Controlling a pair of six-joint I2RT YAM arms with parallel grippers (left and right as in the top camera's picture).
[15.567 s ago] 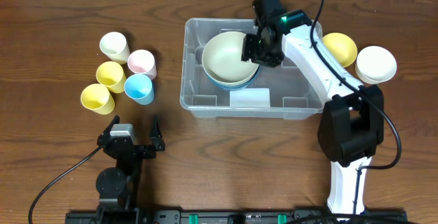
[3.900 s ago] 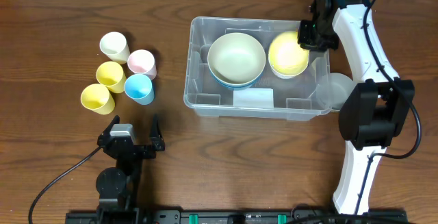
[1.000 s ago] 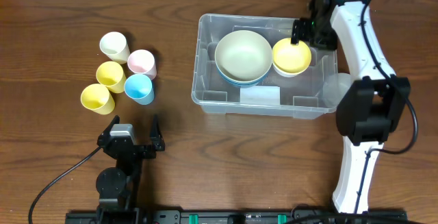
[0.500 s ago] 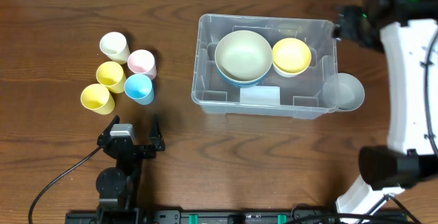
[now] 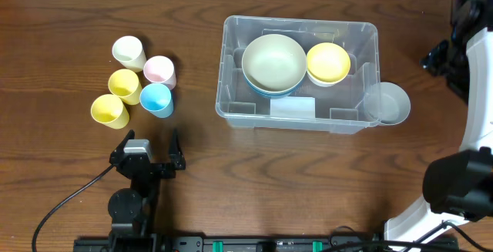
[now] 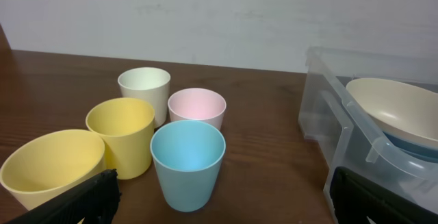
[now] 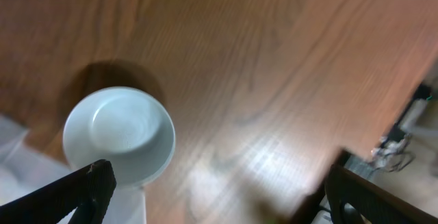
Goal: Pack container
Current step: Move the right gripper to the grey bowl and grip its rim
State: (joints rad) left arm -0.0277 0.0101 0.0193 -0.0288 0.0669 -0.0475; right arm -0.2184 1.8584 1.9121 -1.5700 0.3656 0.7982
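Right gripper point(image 7: 219, 186) and left gripper point(image 6: 219, 193) – jaws wide, empty. Next: round white plastic bowl point(image 5: 387, 102) against large clear plastic container point(image 5: 300, 22) – pinch its outer rim, clear of the wall.

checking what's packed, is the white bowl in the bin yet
Out: the white bowl stands on the table just outside the bin.

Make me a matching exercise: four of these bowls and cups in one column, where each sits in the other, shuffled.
1 yellow bowl
2 white bowl
3 blue cup
4 cream bowl

A nested on the blue bowl
B outside, right of the container
C in the container, right half
D outside, left of the container

Pairs: 1-C, 2-B, 3-D, 4-A
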